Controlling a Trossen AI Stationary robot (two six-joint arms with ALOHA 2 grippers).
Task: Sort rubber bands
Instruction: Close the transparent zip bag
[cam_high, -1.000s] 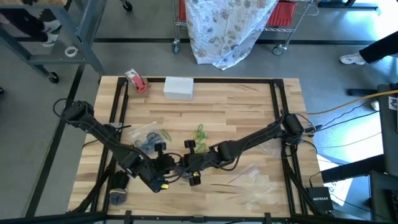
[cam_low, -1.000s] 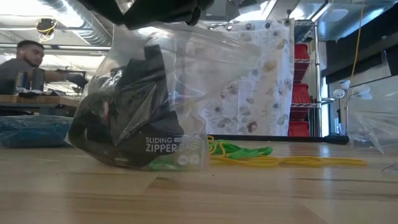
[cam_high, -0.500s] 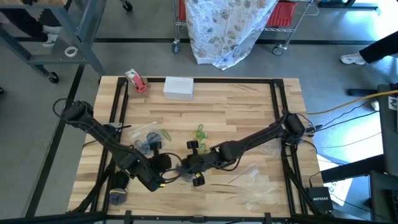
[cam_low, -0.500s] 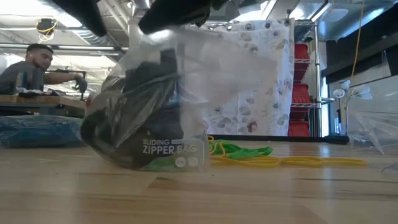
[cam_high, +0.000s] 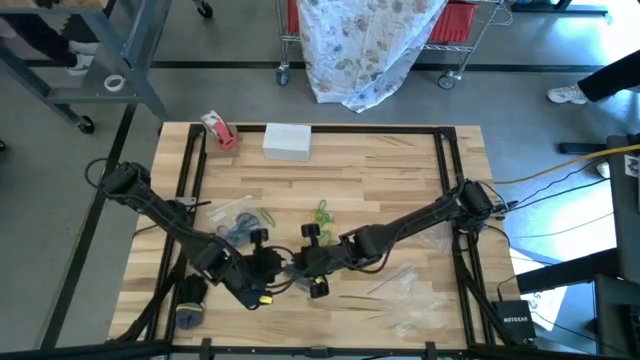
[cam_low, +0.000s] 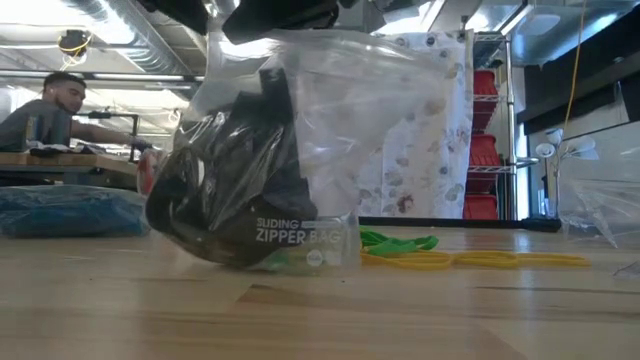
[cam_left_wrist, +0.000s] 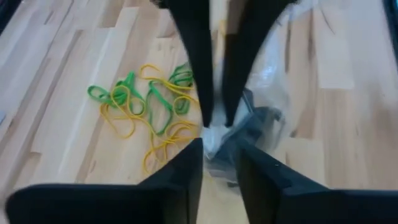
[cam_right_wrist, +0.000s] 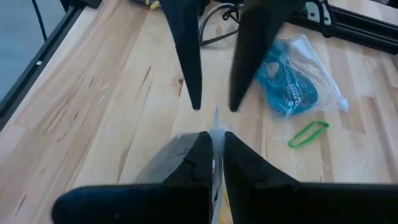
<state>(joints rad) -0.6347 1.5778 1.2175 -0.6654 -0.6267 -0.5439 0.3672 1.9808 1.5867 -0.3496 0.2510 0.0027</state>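
A clear zipper bag (cam_low: 270, 170) filled with black rubber bands stands near the table's front, its bottom (cam_low: 255, 262) on the wood. My right gripper (cam_right_wrist: 216, 146) is shut on the bag's top. My left gripper (cam_left_wrist: 219, 160) faces it, open, its fingers on either side of the same top edge without visibly touching it. In the high view the two grippers meet at the bag (cam_high: 286, 272). Loose green and yellow rubber bands (cam_left_wrist: 149, 106) lie behind the bag, toward the table's middle (cam_high: 322, 212). My right gripper pinches the bag's thin top edge (cam_right_wrist: 216, 124) between its two fingers. It comes slanting down from the table's right. The bag hangs below the fingers, roughly upright, with its bottom on the table.
A second bag holding blue bands (cam_right_wrist: 289, 87) lies left of centre (cam_high: 235, 228), with one green band (cam_right_wrist: 308, 132) beside it. Empty clear bags (cam_high: 405, 290) lie at the front right. A tape roll (cam_high: 218, 130) and a white box (cam_high: 287, 141) sit at the far edge.
My left gripper has opened and let go of the bag's top. The bag, now held only by my right gripper, has shifted a little toward the table's right and stands more upright.
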